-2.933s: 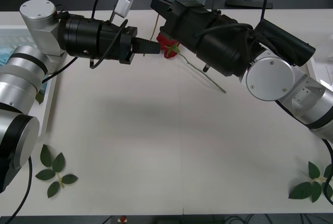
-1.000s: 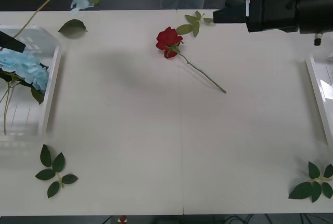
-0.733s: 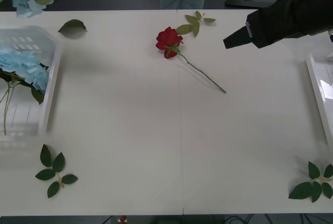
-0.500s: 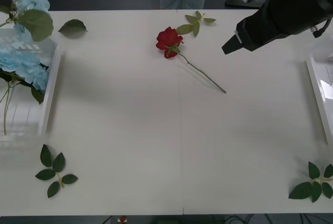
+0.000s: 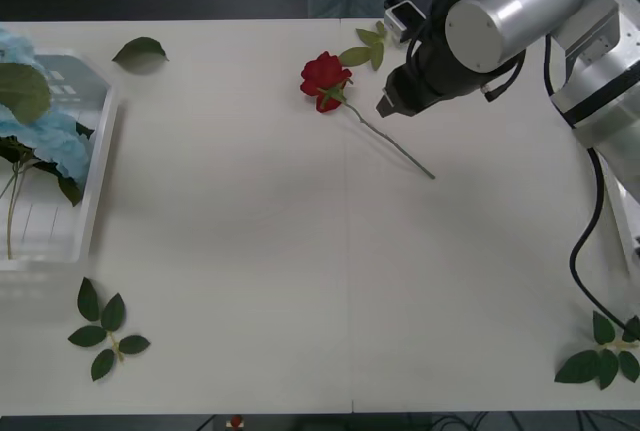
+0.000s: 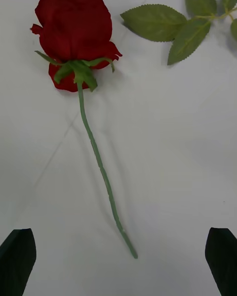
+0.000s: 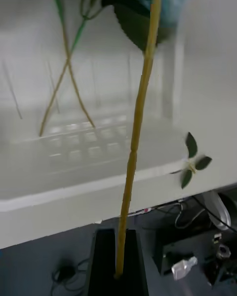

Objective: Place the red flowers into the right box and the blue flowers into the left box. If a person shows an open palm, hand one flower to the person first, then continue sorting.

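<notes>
The red rose (image 5: 322,79) lies on the surface (image 5: 300,271) at the far middle, bloom to the far left, thin stem (image 6: 101,167) running toward the near right. My right claw (image 5: 389,105) hangs just right of the stem, jaws spread wide and holding nothing; in the right wrist view its two black fingertips (image 6: 17,259) sit at the corners with the stem end between them.

To do this pickup well, I judge I should drop straight down over the bare middle of the stem, clear of the bloom, and close only once both tips straddle it, since so thin a stem could roll or slip out.

A loose leaf sprig (image 5: 372,43) lies just beyond the bloom, near but not touching the stem, so it should not get in the way. The right box (image 5: 628,221) sits at the right edge, mostly behind my right arm.

On the left, my left claw (image 7: 117,261) is clamped on the yellowish stem of a blue flower (image 5: 28,111) held over the left box (image 5: 92,191), where more blue blooms seem to lie, though that corner is hard to read. Other sprigs (image 5: 100,329) rest at the near corners.
</notes>
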Tool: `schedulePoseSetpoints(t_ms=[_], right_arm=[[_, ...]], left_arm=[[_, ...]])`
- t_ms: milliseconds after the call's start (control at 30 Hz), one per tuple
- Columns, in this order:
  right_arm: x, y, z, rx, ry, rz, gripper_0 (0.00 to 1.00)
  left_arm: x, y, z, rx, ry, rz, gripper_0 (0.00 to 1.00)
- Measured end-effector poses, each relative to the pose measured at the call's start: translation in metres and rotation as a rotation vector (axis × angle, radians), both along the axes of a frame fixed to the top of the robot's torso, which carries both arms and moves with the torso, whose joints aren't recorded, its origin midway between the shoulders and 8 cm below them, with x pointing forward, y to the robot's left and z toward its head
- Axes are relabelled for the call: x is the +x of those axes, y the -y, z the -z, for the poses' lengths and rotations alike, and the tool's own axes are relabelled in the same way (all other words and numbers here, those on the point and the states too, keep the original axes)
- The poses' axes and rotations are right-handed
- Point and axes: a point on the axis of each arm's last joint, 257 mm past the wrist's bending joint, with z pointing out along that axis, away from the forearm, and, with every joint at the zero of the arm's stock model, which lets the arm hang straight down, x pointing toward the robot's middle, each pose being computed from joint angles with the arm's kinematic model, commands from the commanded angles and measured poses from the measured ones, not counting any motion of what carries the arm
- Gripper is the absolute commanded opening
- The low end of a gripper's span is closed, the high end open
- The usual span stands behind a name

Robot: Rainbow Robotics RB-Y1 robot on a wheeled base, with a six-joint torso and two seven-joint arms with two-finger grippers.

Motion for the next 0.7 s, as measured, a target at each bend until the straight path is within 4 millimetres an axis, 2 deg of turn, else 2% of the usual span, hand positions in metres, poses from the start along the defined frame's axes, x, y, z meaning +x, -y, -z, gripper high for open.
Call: schedulePoseSetpoints(t_ms=[67, 167, 367, 567, 700], right_arm=[[0.005, -0.009, 0.008, 0.007, 0.007, 0.002, 1.00], [0.013, -0.017, 0.016, 0.010, 0.027, 0.008, 1.00], [0.019, -0.023, 0.035, -0.027, 0.054, -0.011, 1.00], [0.025, -0.017, 0.064, -0.076, 0.064, -0.012, 1.00], [0.037, -0.026, 0.073, -0.041, 0.096, 0.001, 1.00]], left_arm=[[0.004, -0.012, 0.007, 0.017, 0.026, -0.052, 0.00], [0.022, -0.022, 0.016, 0.024, 0.085, -0.147, 0.00], [0.044, -0.004, 0.051, -0.011, 0.122, -0.190, 0.00], [0.048, 0.011, 0.083, -0.018, 0.103, -0.187, 0.00], [0.052, 0.015, 0.101, -0.001, 0.103, -0.192, 0.00]])
